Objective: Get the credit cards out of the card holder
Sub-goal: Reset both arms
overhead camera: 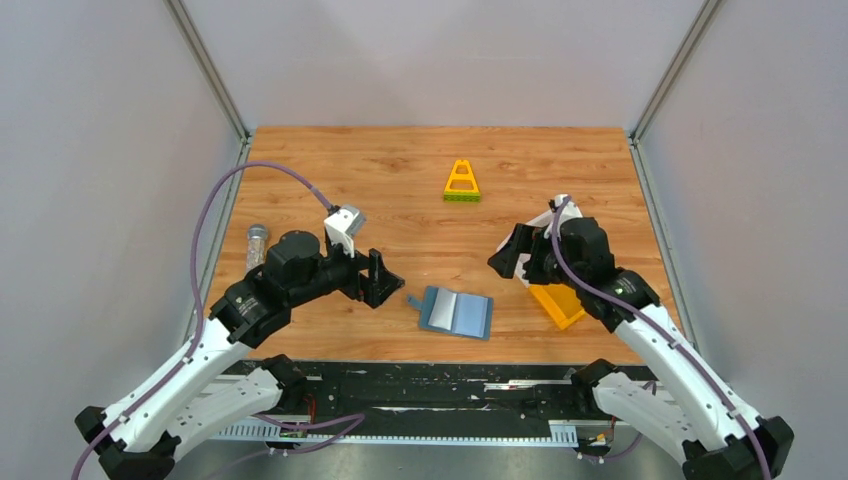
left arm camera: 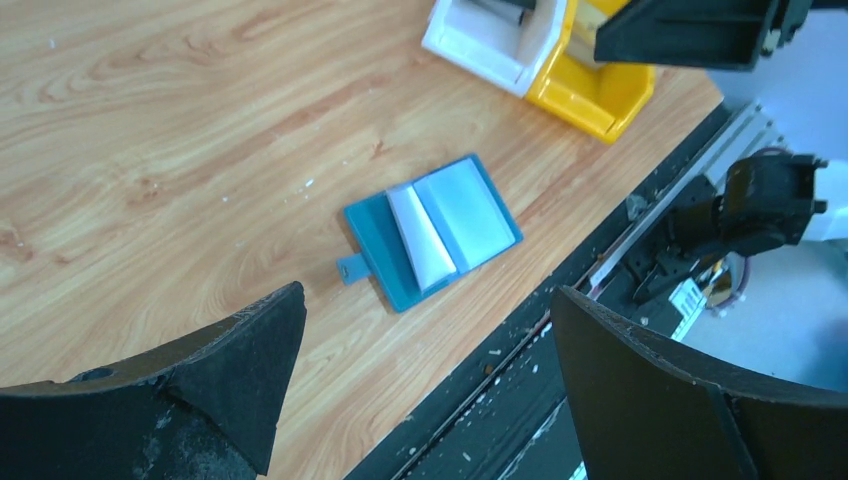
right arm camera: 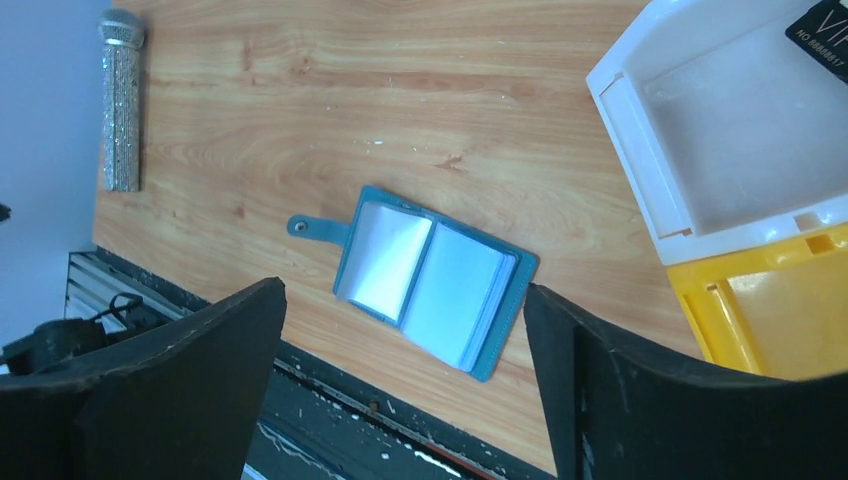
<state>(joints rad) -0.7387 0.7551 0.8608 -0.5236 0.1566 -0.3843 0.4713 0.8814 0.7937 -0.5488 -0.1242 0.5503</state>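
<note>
The right pincer [overhead camera: 515,260] hangs open over the white bin [right arm camera: 625,150] and holds nothing. The left pincer [overhead camera: 380,280] is wide open too, just beside the card holder [overhead camera: 456,312]. A dark credit card [right arm camera: 825,30] lies in the white bin, so I think one card is already out.

Next, both arms draw back and the card holder stays as it is.

The card holder lies flat and open on the desk [overhead camera: 400,170], near the front edge, between the two arms. It is blue with pale, shiny pockets and a small tab. I cannot tell if more cards are inside.
</note>
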